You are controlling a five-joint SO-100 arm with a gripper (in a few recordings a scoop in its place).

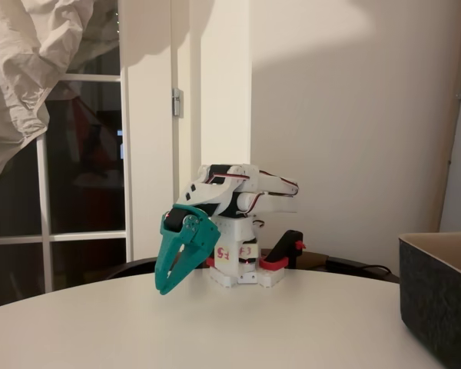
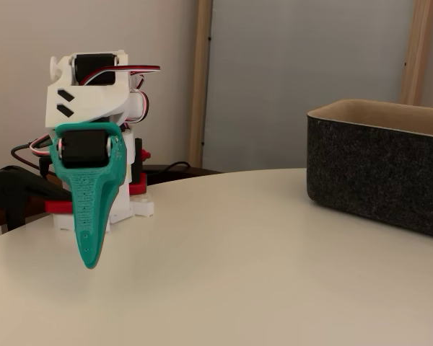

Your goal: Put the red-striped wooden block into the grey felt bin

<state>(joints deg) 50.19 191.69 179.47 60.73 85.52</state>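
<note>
**Arm folded, nothing in hand**

Gripper (image 1: pixel 166 286) hangs nose-down well above the tabletop (image 1: pixel 292 323), arm tucked over its base, likely a rest pose. Fingers meet at the tips, clenched on nothing (no block anywhere I can spot). Bin (image 2: pixel 379 169) sits at the table's right edge, mouth up, ready to receive.

The bin (image 2: pixel 379 180) is rough, matt charcoal felt outside with a smoother tan lining, and the surface (image 2: pixel 245 274) is smooth, pale and faintly sheened. The pincer (image 1: pixel 166 286) looks like matt teal plastic with fine printed ridges, on an arm (image 1: pixel 238 192) of white plastic with black motor blocks. At upper left hangs crumpled, papery white sheeting (image 1: pixel 31 69).
</note>
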